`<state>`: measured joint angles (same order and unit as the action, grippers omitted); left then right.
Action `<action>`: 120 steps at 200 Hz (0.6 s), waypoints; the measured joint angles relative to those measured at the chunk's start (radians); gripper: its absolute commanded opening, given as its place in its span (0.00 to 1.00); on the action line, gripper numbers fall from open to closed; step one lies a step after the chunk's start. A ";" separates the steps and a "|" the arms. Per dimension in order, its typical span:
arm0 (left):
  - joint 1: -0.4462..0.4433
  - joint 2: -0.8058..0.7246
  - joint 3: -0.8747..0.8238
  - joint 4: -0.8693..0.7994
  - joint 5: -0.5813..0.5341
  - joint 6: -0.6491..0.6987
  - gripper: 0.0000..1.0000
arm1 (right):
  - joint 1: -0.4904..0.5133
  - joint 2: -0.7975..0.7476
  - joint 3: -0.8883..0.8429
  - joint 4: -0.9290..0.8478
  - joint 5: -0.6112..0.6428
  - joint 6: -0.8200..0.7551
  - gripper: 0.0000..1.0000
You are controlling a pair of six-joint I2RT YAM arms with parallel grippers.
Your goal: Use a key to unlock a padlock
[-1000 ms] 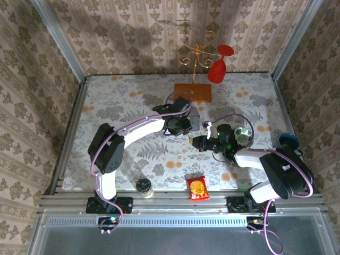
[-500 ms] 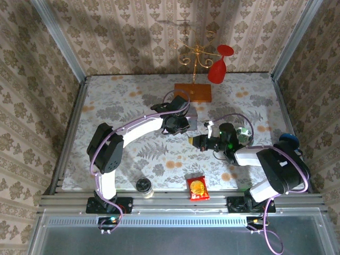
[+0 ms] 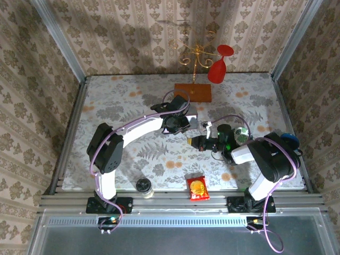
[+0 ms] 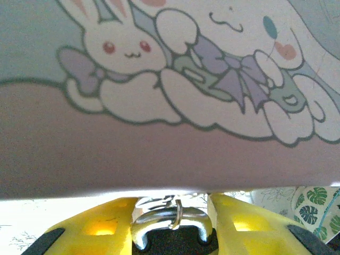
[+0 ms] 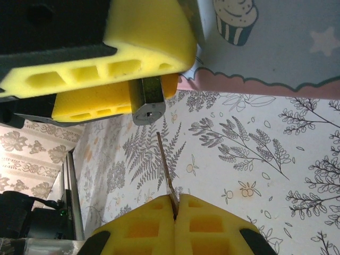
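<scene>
The left gripper (image 4: 172,231), part-closed, pinches the padlock (image 5: 148,105) beside the tin (image 4: 212,79) (keyhole end facing the key). The key (image 5: 165,162) stops just short, clamped in the fully closed right gripper (image 5: 175,204). Pushed in off-line, the blade could skid off the lock face or twist in that grip.

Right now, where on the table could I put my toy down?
Bare: far left of the table, between the rail and the left arm; and far right, past the orange base. Crowded: the middle, where the left gripper holds the padlock by the tin and the right gripper aims the key.
</scene>
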<state>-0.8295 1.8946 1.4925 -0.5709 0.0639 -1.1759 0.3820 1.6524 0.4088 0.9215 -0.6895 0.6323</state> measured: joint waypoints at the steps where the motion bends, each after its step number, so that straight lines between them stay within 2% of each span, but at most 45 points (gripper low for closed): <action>1: 0.000 0.000 0.000 0.000 0.000 0.000 0.00 | 0.000 0.000 0.000 0.000 0.000 0.000 0.00; 120: 0.002 -0.024 -0.027 0.026 0.017 0.000 0.00 | -0.007 0.000 -0.005 0.053 0.000 0.008 0.00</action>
<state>-0.8276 1.8709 1.4654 -0.5453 0.0807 -1.1755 0.3748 1.6524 0.4038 0.9741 -0.6891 0.6403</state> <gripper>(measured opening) 0.323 0.060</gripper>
